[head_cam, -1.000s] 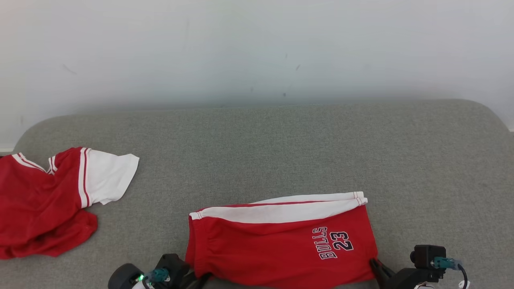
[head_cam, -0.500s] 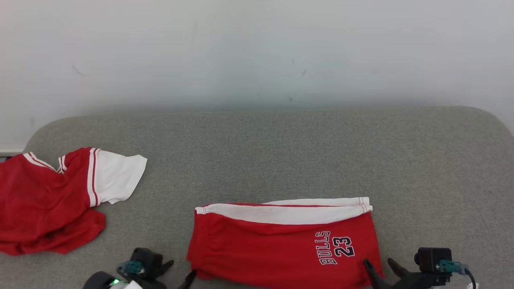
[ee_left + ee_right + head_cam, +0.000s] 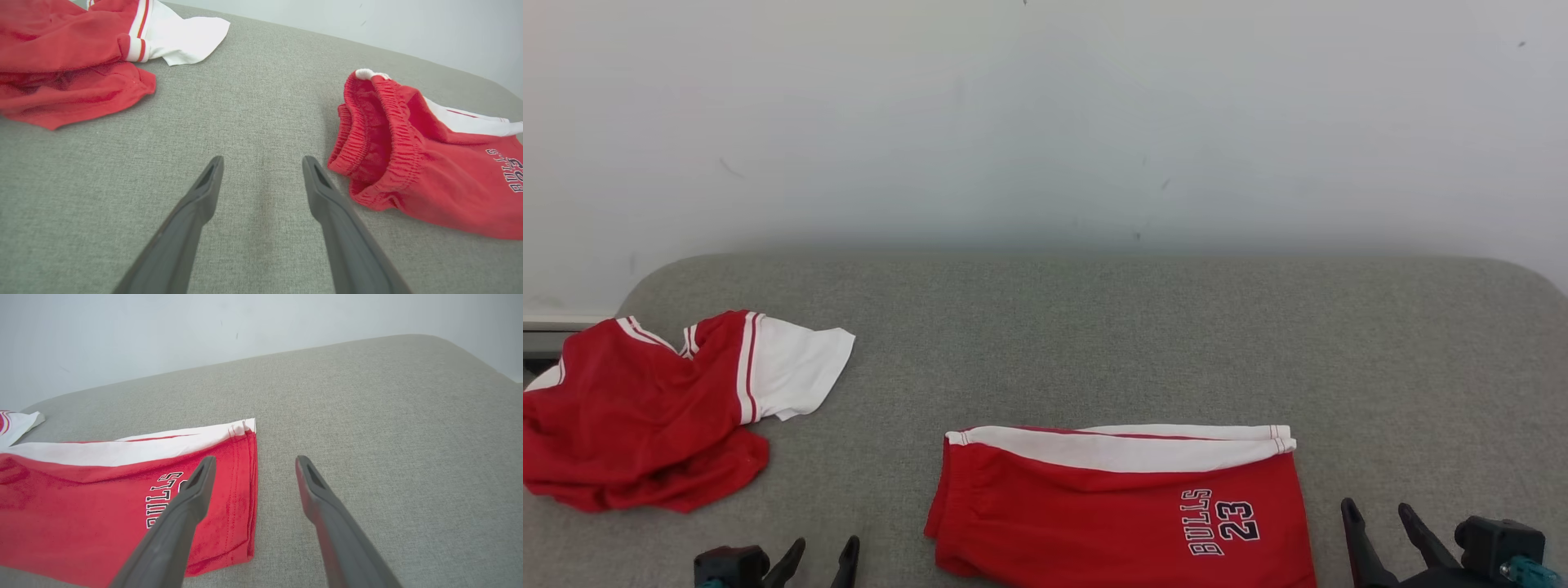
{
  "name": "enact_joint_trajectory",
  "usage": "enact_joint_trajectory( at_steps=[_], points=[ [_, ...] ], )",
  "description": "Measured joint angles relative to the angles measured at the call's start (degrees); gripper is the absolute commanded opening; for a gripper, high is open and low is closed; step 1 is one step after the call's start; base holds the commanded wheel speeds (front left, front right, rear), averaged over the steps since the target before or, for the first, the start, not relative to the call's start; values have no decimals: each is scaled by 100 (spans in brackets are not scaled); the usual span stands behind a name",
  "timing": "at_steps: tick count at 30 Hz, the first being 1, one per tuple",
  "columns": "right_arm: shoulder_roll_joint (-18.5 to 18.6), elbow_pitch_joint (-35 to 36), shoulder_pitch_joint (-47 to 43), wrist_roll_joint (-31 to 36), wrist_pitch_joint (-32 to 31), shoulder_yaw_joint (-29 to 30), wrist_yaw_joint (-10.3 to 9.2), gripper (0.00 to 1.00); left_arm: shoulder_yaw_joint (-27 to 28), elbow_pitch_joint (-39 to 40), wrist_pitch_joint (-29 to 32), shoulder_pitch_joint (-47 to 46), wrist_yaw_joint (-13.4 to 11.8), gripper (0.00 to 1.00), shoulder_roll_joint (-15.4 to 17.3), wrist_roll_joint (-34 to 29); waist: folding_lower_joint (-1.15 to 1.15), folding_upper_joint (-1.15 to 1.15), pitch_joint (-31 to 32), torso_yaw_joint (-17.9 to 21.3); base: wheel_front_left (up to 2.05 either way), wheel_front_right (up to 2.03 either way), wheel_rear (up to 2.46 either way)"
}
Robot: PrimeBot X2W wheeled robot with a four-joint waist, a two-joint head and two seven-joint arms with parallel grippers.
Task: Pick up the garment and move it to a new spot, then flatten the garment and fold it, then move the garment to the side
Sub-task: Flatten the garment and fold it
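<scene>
The shorts (image 3: 1119, 514) lie folded flat at the near edge of the table (image 3: 1094, 343), between the two hands. Their gathered elastic waistband faces the left hand (image 3: 825, 541), which sits just beside that end with bare grey cloth between its fingers. The leg hems face the right hand (image 3: 1376, 506), which stands just off that end. In the right wrist view one finger crosses over the hem corner, and it seems to hover there rather than touch, though the angle leaves that unsure. Both hands are spread wide and hold nothing.

The shorts are soft red knit with a slightly fuzzy nap, forming a rough rectangle. A broad white band with thin red piping runs along the far edge, and "BULLS 23" is printed in dark, white-edged letters near the hem end. The waistband is puckered and gapes slightly open.

The table has a coarse, grey woven cover and rounded far corners. A crumpled red shirt (image 3: 645, 408) with a white sleeve and striped trim lies well apart at the table's left. Behind the table stands a plain pale wall (image 3: 1045, 122) with a few small marks.
</scene>
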State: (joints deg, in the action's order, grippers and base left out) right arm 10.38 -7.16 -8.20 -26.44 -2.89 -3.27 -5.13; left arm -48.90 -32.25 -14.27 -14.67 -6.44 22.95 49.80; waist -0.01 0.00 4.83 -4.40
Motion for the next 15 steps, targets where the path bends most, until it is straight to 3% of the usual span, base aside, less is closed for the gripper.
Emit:
enact_joint_trajectory(
  at_steps=[11,15],
  points=[
    [-185,291,-346,-3,855,277,-25,100,1122,1579,-14,401,-68,100,-33,-436,0,0,157,-196,0,0,0],
    [-305,259,-278,-9,1087,369,-51,100,2080,1830,-14,669,-67,100,-336,-675,0,0,216,-241,0,0,0]
  ],
)
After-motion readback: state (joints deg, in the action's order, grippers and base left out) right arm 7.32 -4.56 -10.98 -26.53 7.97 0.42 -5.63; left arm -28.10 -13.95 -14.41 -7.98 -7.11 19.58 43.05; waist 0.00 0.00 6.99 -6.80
